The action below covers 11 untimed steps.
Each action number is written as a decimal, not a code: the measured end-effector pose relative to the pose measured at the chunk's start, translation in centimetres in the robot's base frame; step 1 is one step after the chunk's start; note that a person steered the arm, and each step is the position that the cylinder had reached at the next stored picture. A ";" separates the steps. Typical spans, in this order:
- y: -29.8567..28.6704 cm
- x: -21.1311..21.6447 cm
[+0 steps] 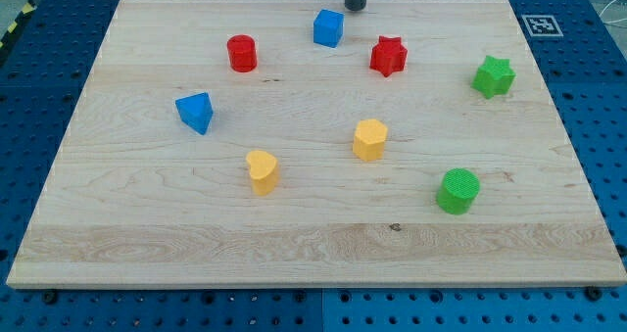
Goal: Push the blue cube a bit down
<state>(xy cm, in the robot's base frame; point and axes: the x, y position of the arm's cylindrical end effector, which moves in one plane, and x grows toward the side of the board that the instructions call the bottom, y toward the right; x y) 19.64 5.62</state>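
Hovering at the far edge of the wooden board (294,224), my tip (356,8) sits just beyond and slightly right of the blue cube (328,27), near it but apparently not yet touching. My tip is a bare rod end with nothing to open or close, and it holds nothing; only its lowest stretch shows, the rest being cut off by the view's top.

That placement looks deliberate: to send the cube toward the near edge, the rod has to get behind it on the far side, and it stands almost there, though a small shift left would seem needed for a square push rather than a glancing one.

To the cube's right lies a red star-shaped block (388,56), close enough to be clipped if the push drifts. A red cylinder (241,53) sits to its left. Nearer the viewer, the cube's path is open until the yellow hexagonal block (369,139) and a yellow heart-shaped block (262,171). A blue triangular block (195,112), a green star (493,76) and a green cylinder (458,190) lie well apart.
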 end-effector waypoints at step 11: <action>-6.3 9.4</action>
